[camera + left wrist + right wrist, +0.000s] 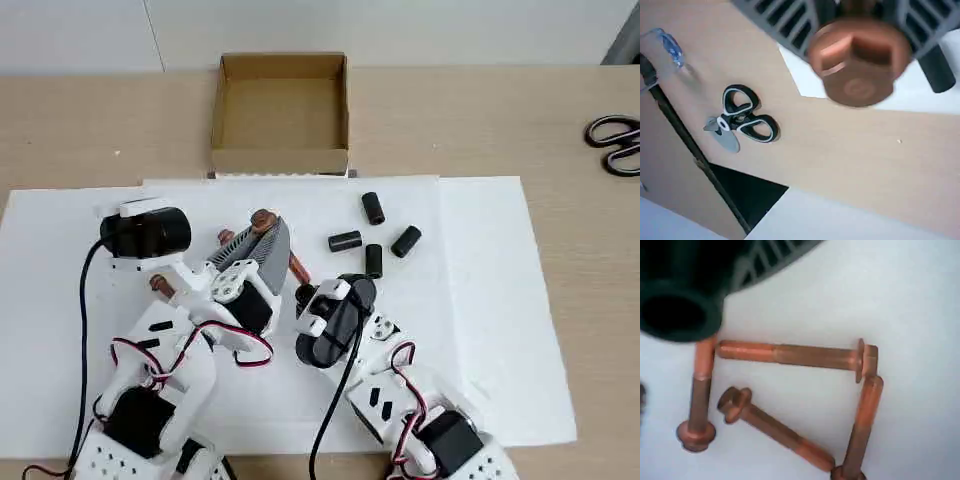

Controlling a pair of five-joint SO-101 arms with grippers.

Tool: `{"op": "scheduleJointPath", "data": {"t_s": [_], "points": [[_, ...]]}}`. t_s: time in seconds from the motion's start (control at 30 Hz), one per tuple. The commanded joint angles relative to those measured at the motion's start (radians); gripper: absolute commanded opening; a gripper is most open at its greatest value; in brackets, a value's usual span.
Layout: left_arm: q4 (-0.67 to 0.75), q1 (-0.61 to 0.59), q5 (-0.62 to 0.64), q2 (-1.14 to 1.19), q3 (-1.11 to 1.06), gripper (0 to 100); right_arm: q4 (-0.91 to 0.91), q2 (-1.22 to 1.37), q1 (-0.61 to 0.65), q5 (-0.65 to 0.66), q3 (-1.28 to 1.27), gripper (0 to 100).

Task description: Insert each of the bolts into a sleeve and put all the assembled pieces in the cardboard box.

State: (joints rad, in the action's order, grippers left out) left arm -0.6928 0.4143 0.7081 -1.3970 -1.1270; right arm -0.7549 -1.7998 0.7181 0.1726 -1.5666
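"Copper first: where is the bolt that's in play?"

"The copper bolt (857, 65) sits between the grey jaws of the left gripper (262, 228), pinched just behind its flanged hex head and lifted off the white paper sheet (480, 330), over its middle. Its shank is hidden behind the head."

"And its partner?"

"A black sleeve (675, 315) is up too. The right gripper (318, 298) looks closed around it, open bore showing, just beside the left gripper above mid-sheet."

"So which step is this?"

"I'd judge it the mating step for the first pair, with one part in each gripper and not yet joined. The cardboard box (280, 150) stands on the table (500, 120) just past the sheet's far edge with nothing in it, so the job looks barely begun."

"What's waiting?"

"Four loose bolts (790, 355) lie flat and close together on the sheet below the held sleeve, two of them meeting head to tip. Four loose sleeves (373, 207) lie toward the sheet's far edge, right of the box's near-right corner. A pair of scissors (615, 145) lies at the table's right edge, well apart from all of it."

"What does the next move call for?"

"Lining the shank up with the bore, both on one axis, then pushing straight in. A small tilt could jam the tip on the sleeve's rim or twist the bolt in its pinch, so alignment should come before any force."
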Motion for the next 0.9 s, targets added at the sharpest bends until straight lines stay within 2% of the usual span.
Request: {"op": "scheduleJointPath", "data": {"t_s": [0.0,0.27,0.47,0.73,0.87], "points": [[-0.017,0.003,-0.011,-0.02,0.01,0,0.021,-0.013,-0.016,-0.002,0.046,0.3],[-0.032,0.008,-0.011,-0.014,0.005,0,0.027,-0.013,-0.03,-0.002,0.058,0.3],[-0.025,0.095,-0.034,-0.014,-0.036,0,0.022,-0.013,-0.027,-0.003,0.086,0.3],[-0.025,0.086,-0.061,-0.018,-0.028,0,-0.001,-0.013,-0.027,-0.005,0.104,0.3],[-0.005,0.032,-0.061,-0.015,0.019,0,-0.051,-0.013,-0.027,-0.009,0.104,0.3]]}}
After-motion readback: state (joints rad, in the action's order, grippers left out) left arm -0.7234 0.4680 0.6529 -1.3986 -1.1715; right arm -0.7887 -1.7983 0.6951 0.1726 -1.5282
